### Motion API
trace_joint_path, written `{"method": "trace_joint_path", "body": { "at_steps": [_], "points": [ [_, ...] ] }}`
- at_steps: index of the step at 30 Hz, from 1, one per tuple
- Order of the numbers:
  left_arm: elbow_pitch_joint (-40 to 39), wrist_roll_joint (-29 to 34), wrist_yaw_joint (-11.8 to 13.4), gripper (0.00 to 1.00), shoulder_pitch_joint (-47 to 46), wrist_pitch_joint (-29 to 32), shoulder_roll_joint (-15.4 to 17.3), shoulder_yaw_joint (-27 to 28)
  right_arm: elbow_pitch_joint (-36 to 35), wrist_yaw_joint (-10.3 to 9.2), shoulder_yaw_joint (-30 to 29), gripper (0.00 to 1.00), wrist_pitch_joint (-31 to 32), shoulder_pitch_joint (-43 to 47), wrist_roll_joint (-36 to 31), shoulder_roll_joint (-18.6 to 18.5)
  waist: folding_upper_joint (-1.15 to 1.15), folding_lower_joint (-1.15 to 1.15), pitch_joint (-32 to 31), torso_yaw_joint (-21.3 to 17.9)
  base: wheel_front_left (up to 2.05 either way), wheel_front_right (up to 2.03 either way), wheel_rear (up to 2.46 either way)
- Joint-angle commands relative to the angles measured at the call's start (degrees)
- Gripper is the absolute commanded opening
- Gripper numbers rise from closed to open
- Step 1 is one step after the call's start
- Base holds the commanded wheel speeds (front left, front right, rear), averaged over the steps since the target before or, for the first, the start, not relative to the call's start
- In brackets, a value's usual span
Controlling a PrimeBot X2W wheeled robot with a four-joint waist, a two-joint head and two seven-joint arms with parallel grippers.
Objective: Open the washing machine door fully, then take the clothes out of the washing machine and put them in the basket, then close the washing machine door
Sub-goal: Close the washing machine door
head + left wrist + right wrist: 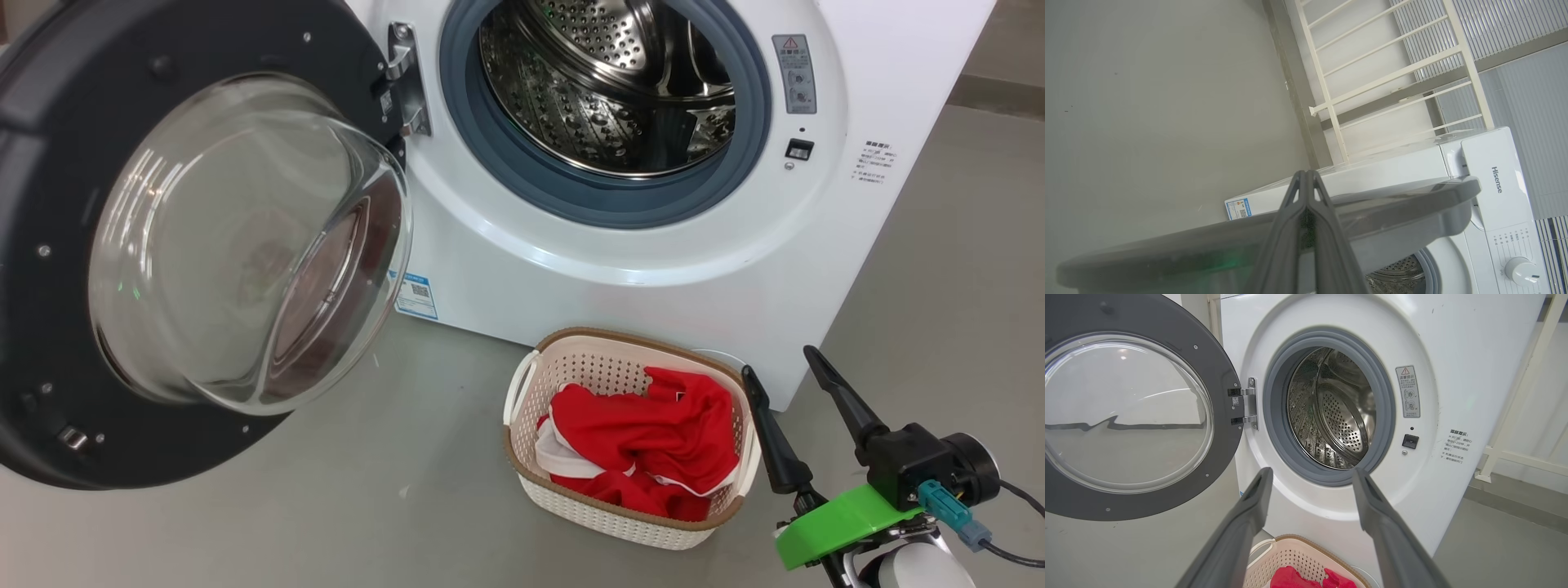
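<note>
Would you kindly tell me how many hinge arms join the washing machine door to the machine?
2: the upper hinge arm and the lower hinge arm, stacked at the edge of the door; none looks hidden.

The grey floor [286, 523] bears the washing machine [620, 278] and the basket [608, 516] before it.

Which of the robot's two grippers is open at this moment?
The right gripper, its two long dark fingers spread wide beside the cream-white perforated basket; the left gripper has its fingers pressed together tip to tip.
</note>
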Motion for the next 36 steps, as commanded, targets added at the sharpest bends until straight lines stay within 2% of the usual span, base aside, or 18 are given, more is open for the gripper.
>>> {"method": "trace_joint_path", "body": {
  "at_steps": [1, 6, 14, 20, 31, 36],
  "points": [
    [-1.13, -0.84, -0.98, 0.00, -0.21, 1.29, 3.23, 1.03, -1.61, 0.28, 1.21, 1.00, -0.37, -1.89, 0.05, -0.56, 0.00, 0.00, 0.24, -0.03, 0.00, 0.00, 0.00],
    [-1.15, -3.59, -3.78, 0.00, 0.68, 6.50, 2.55, 1.54, -1.73, 0.28, 1.30, 1.00, -0.34, -1.76, -0.30, -0.51, 0.00, 0.00, 0.58, 0.22, 0.00, 0.00, 0.00],
    [-2.16, -6.40, -4.34, 0.00, 2.35, 9.27, 0.52, 2.95, -1.51, 0.28, 1.44, 1.00, -0.35, -2.22, -0.36, -0.49, 0.00, 0.00, 1.17, 0.75, 0.00, 0.00, 0.00],
    [-5.35, -10.12, -5.41, 0.00, 3.92, 11.99, -2.56, 4.88, -0.77, 0.28, 1.09, 1.00, -0.36, -2.02, 0.10, -0.26, 0.00, 0.00, 0.60, 1.31, 0.00, 0.00, 0.00],
    [-14.51, -11.93, -3.65, 0.00, 8.74, 15.77, -7.15, 4.76, -1.15, 0.28, 0.79, 1.00, -0.36, -1.99, 0.53, 0.14, 0.00, 0.00, -0.03, 1.38, 0.00, 0.00, 0.00],
    [-20.85, -14.12, -1.52, 0.00, 11.13, 17.60, -9.77, 5.98, -1.26, 0.28, 0.60, 1.00, -0.36, -1.89, 0.79, 0.24, 0.00, 0.00, 0.10, 1.07, 0.00, 0.00, 0.00]
  ]
}}
